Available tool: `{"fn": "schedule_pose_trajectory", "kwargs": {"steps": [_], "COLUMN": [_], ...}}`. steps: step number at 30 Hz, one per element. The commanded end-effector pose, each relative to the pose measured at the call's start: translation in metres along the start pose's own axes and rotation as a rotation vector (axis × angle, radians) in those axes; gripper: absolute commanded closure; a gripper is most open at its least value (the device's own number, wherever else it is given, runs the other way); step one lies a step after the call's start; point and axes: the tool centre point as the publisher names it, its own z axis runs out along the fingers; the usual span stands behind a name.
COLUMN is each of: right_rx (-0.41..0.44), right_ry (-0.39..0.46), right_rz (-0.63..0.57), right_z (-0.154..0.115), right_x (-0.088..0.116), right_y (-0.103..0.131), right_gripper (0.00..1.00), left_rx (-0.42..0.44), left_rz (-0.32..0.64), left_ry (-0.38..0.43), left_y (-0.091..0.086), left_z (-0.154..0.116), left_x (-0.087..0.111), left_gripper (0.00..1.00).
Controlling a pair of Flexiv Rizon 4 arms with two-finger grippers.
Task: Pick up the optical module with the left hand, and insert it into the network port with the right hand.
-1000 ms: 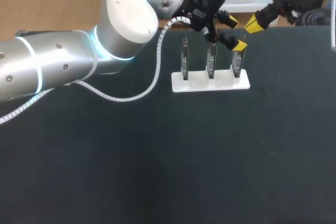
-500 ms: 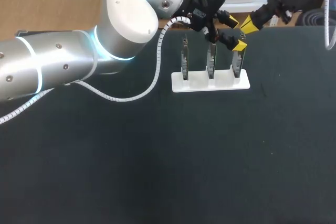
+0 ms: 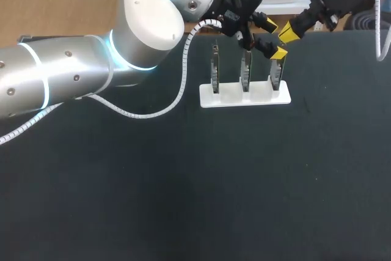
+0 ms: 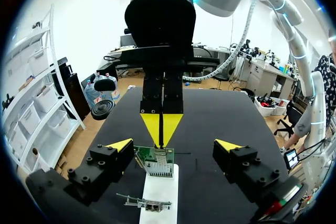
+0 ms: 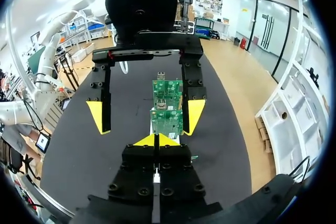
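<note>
The left gripper (image 3: 273, 40) hung over the right end of the white rack (image 3: 232, 97) on the dark desk (image 3: 183, 181), its jaws spread wide. The rightmost circuit board (image 3: 276, 76) stood upright on edge in the rack. Its top reached up between those jaws, and no touch on either side could be seen. Its long axis ran straight up toward them, and a metal port cage (image 4: 158, 168) sat near its upper edge. The other two boards (image 3: 245, 68) stood in the same rack, outside the jaws.

No loose optical module could be picked out, and whether one sat in that cage could not be told. The right gripper (image 3: 291, 29) hovered just past the same board, facing the left one, its jaws pressed together on nothing visible.

The left arm looked the nearer, and it probably needed only to close and lift. No label or writing could be read.
</note>
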Motion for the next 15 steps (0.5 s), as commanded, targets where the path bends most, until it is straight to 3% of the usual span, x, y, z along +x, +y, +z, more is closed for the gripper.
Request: {"fn": "schedule_pose_trajectory", "kwargs": {"steps": [1,15], "right_rx": [-0.001,0.005], "right_ry": [-0.004,-0.003], "right_rz": [0.003,0.000], "right_z": [0.0009,-0.0015], "right_x": [0.0009,0.0010], "right_y": [-0.0008,-0.0052], "right_gripper": [1.00,1.00], "left_rx": [0.001,0.001], "left_rz": [0.001,0.001], "left_ry": [0.000,0.000], "left_y": [0.0010,0.0010], "left_z": [0.0008,0.0008], "left_x": [-0.0001,-0.0001], "left_gripper": [0.00,0.00]}}
